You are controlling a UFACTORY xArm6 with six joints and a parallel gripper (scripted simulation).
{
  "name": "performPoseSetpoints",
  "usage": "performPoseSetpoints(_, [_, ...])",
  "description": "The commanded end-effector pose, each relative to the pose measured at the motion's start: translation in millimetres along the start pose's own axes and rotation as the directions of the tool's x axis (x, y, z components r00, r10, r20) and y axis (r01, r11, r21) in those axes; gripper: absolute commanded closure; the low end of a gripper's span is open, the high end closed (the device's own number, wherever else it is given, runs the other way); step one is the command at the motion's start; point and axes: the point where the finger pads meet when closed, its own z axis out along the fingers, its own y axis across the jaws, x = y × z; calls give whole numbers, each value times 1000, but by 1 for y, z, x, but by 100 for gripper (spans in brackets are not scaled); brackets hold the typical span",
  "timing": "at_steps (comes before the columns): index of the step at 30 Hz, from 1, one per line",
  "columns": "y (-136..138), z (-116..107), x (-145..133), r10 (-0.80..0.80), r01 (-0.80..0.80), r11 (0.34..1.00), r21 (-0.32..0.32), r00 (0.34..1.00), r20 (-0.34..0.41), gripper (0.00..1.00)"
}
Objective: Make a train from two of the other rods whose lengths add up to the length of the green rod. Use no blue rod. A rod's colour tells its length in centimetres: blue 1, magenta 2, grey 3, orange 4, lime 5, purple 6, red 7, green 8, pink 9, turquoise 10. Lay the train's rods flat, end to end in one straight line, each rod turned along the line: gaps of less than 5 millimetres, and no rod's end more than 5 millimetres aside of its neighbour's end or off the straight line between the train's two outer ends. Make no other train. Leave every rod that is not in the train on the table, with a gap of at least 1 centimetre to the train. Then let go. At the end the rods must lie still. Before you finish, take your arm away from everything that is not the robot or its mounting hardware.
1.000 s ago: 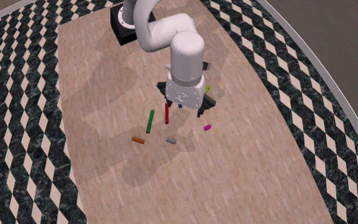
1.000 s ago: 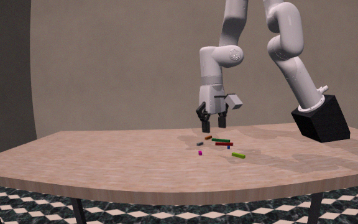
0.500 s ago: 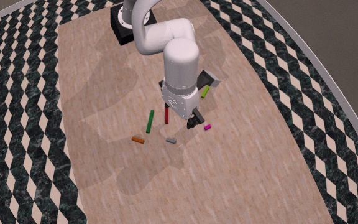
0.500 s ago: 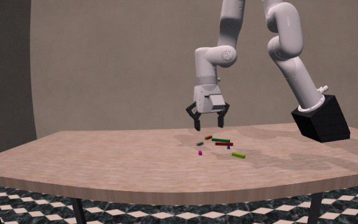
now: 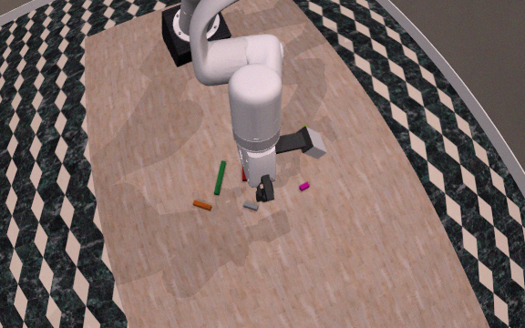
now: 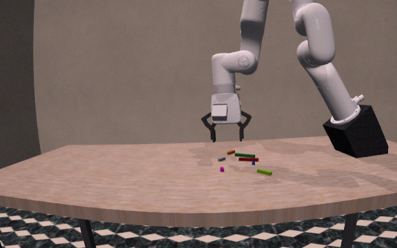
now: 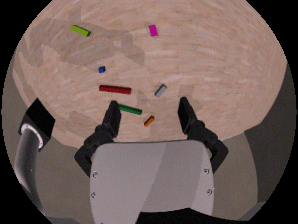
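The green rod (image 5: 220, 178) lies flat on the table, also in the exterior view (image 6: 245, 155) and the wrist view (image 7: 129, 110). The red rod (image 6: 248, 159) lies beside it, mostly hidden by my arm in the top view. The orange rod (image 5: 202, 205), grey rod (image 5: 251, 206) and magenta rod (image 5: 303, 186) lie apart from one another. The lime rod (image 6: 264, 171) and blue rod (image 6: 253, 163) lie further off. My gripper (image 6: 227, 139) (image 7: 148, 105) is open and empty, hanging well above the table over the grey and orange rods.
The arm's black base (image 6: 355, 131) stands at the back of the table. The wrist camera block (image 5: 313, 142) sticks out sideways from the arm. The rods all lie near the table's middle.
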Motion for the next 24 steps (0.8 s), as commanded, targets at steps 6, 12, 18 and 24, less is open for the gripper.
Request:
performPoseSetpoints(6, [14,-2,-14,324,-324,946,-6,946,5,0])
performPoseSetpoints(12, [20,-3,-22,499,-499,867,-8,867,-2,0])
performPoseSetpoints(18, [23,-4,-25,564,-564,826,-8,826,-6,0])
performPoseSetpoints(24, [23,-4,-25,566,-566,824,-8,824,-6,76])
